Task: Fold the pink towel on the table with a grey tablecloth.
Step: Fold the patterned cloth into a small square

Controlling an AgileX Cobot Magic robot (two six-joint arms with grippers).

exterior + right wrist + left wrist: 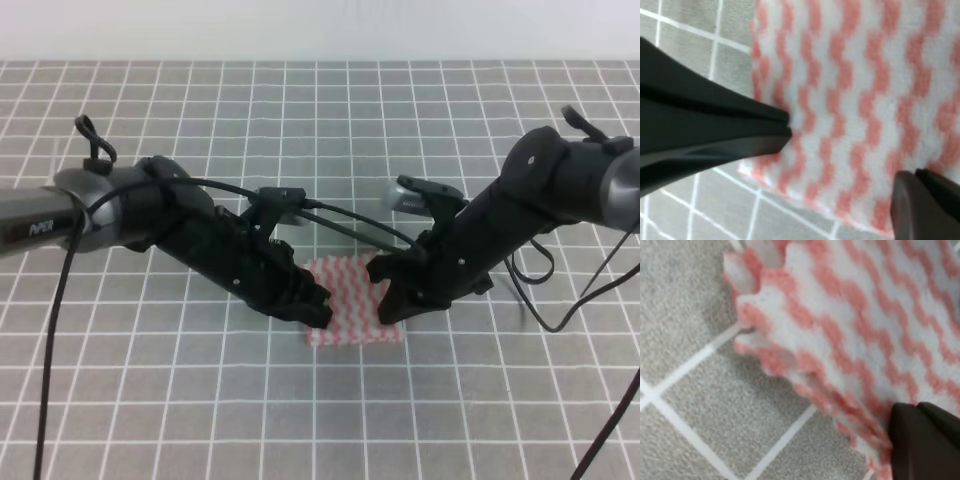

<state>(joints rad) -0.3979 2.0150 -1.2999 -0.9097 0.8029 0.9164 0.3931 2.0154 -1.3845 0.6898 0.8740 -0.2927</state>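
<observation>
On the counter with a grey tablecloth [200, 400], just below the middle of the high view, lies the pink towel [352, 305], a small rectangle of pink-and-white zigzag stripes covering about four grid squares. Both arms lean in over it from opposite sides. The left gripper [312, 305] reaches down to the towel's left edge, and the right gripper [392, 300] comes down on its right edge.

In the left wrist view the towel [860, 330] shows stacked scalloped edges, one layer lying over another, slightly raised above the grey cloth [690, 315]; a dark finger [925, 445] sits against the lower right of the towel, and I cannot tell whether the left fingers are spread or pinching.

In the right wrist view two dark fingers [715, 125] are spread apart, one right at the towel's [865, 100] left edge. The other shows at the lower right corner
</observation>
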